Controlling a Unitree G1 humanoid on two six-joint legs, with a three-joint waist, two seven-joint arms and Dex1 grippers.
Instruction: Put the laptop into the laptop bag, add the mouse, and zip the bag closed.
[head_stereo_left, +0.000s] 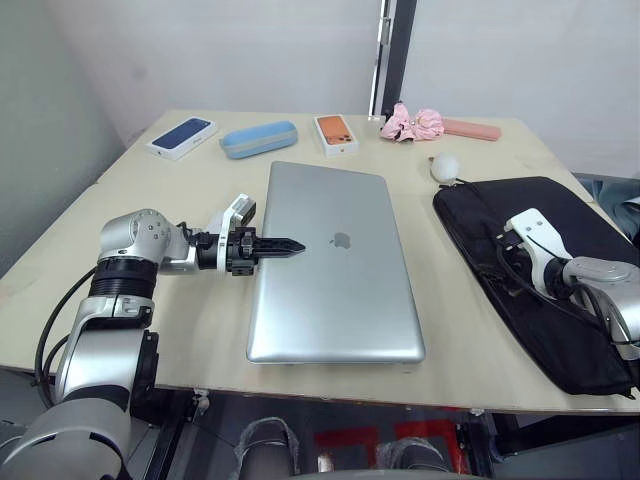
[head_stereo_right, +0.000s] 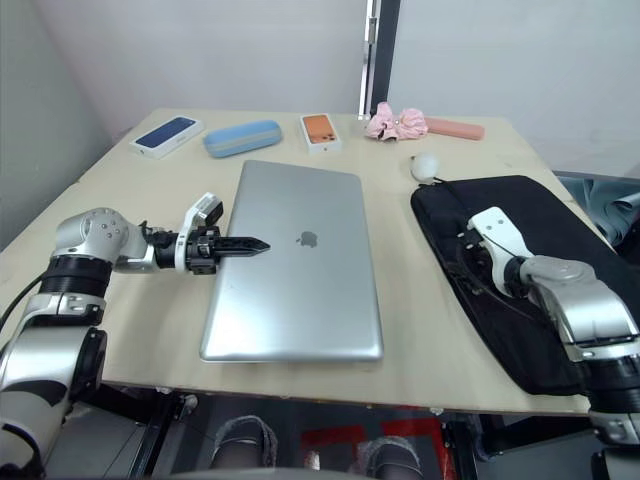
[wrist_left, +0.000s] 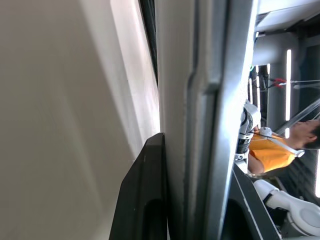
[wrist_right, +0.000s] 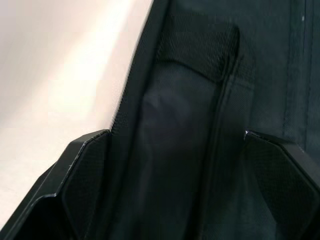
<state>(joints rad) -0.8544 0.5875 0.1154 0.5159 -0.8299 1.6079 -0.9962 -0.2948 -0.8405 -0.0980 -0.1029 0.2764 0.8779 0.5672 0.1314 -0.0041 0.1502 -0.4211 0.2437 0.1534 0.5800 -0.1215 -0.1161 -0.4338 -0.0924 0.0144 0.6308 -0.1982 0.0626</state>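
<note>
The only mark I can read is the apple logo in the middle of the laptop (head_stereo_left: 335, 265) lid. The laptop is closed and held up off the worktop (head_stereo_left: 200, 190), with my left gripper (head_stereo_left: 296, 245) at its left edge. From the head views its fingers look pressed together over the lid. My left wrist view shows more: one finger (wrist_left: 142, 200) lies on one side of the laptop's thin edge and one on the other, clamping it. That view also shows a person in an orange shirt (wrist_left: 270, 155) in the background.

The laptop bag (head_stereo_left: 540, 270) lies flat to the right of the laptop, apart from it. My right gripper (wrist_right: 175, 165) is down on the bag. In the right wrist view its fingers (wrist_right: 82, 180) stand wide apart over the black fabric and a strap, holding nothing.

The mouse (head_stereo_left: 445, 166) sits just beyond the bag's far-left corner. Two phone boxes (head_stereo_left: 336, 134), a blue case (head_stereo_left: 258, 139) and a pink scrunchie (head_stereo_left: 412, 124) line the far edge.
</note>
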